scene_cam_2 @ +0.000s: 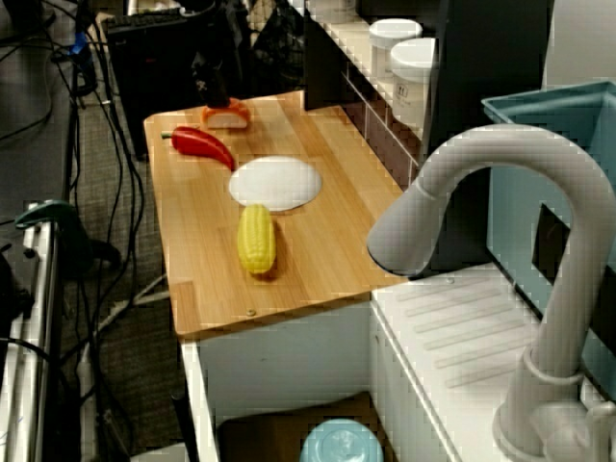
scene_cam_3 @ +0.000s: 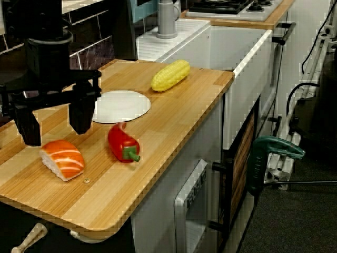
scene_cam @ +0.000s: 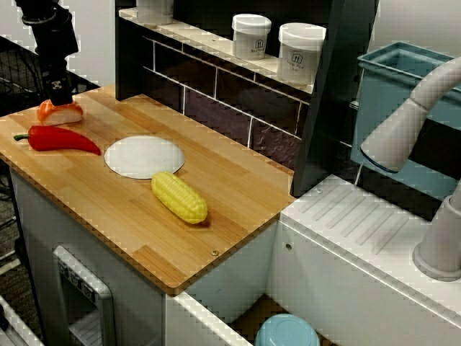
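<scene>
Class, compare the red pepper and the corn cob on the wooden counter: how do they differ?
The pepper is red, smooth and tapered, with a green stem; the corn is yellow, bumpy and blunt-ended. The pepper lies beside the sushi under the tool; the corn lies beyond the plate. Both lie flat on the counter.
</scene>
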Tool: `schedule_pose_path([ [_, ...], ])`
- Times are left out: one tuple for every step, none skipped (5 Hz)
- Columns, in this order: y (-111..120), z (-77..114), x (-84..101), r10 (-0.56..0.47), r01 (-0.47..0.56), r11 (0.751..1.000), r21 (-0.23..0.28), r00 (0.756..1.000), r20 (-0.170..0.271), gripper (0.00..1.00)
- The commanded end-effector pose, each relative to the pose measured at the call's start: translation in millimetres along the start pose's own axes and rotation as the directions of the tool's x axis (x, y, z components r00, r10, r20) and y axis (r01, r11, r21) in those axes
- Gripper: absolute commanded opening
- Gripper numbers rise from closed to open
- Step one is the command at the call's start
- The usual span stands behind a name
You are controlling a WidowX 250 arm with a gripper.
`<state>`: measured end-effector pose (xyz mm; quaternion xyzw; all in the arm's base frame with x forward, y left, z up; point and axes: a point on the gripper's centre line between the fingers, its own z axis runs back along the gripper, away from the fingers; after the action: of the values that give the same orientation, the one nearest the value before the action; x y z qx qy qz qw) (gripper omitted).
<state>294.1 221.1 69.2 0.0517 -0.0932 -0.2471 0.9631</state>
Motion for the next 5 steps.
schedule_pose_path([
  [-12, 39.7, 2.1, -0.045, 0.037, 0.993, 0.115, 0.997, 0.068, 1.00],
  [-28, 41.9, 4.8, -0.089, 0.078, 0.991, 0.112, 0.992, 0.089, 1.00],
  [-50, 49.4, 13.8, -0.108, 0.098, 0.987, 0.125, 0.991, 0.078, 1.00],
  [-67, 48.0, 11.8, -0.132, 0.121, 0.982, 0.148, 0.989, 0.071, 1.00],
  [-77, 41.4, 7.8, -0.134, 0.126, 0.980, 0.152, 0.990, 0.047, 1.00],
])
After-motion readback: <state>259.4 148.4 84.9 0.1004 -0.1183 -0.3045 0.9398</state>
